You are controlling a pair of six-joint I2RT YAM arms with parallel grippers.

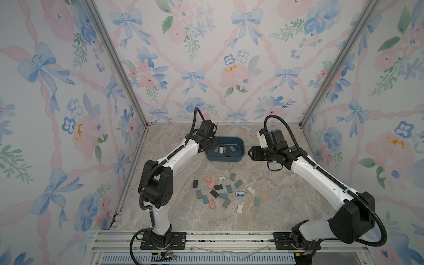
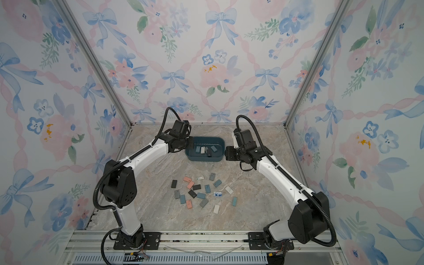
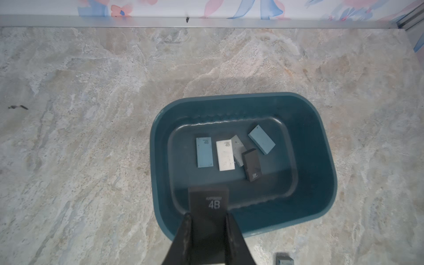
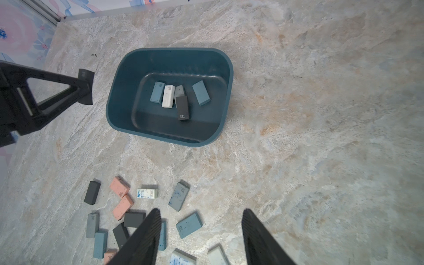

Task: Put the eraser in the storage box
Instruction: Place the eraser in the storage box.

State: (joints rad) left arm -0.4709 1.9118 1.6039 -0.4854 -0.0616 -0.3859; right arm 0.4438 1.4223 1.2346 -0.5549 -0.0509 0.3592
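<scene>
**Black eraser pinched at the box's edge**

Left hand [image 3: 207,215] is pressed onto a black eraser [image 3: 208,200], one finger along each long side. The face printed 4B is turned up toward the wrist camera, and about half the block sticks out past the fingertips [image 3: 187,220]. Held off the desk [image 3: 91,114], the eraser hangs at the end of the box [image 3: 321,160] nearest this hand. In the left wrist view it covers the near wall and a strip of the floor. In the right wrist view it looks to be just outside the rim, so I cannot tell whether it is over the inside.

Ahead of the fingertips, five erasers lie on the box floor. A light blue eraser [image 3: 204,152] and a white eraser [image 3: 225,155] sit side by side, both marked 4B. A grey eraser [image 3: 238,146] touches the white one, and a dark eraser [image 3: 252,167] lies partly over the grey. Farthest out is a teal eraser [image 3: 261,139], turned askew.

Across the box from the left hand, the right hand [image 4: 201,212] hangs above the desk with its fingers spread and nothing between them. In both top views it faces the box's opposite end.

Below and behind the right hand, loose erasers [image 4: 119,186] lie scattered flat on the desk in pink, black, grey, blue and white. They are well apart from the box, on the side toward the arms' bases.
</scene>
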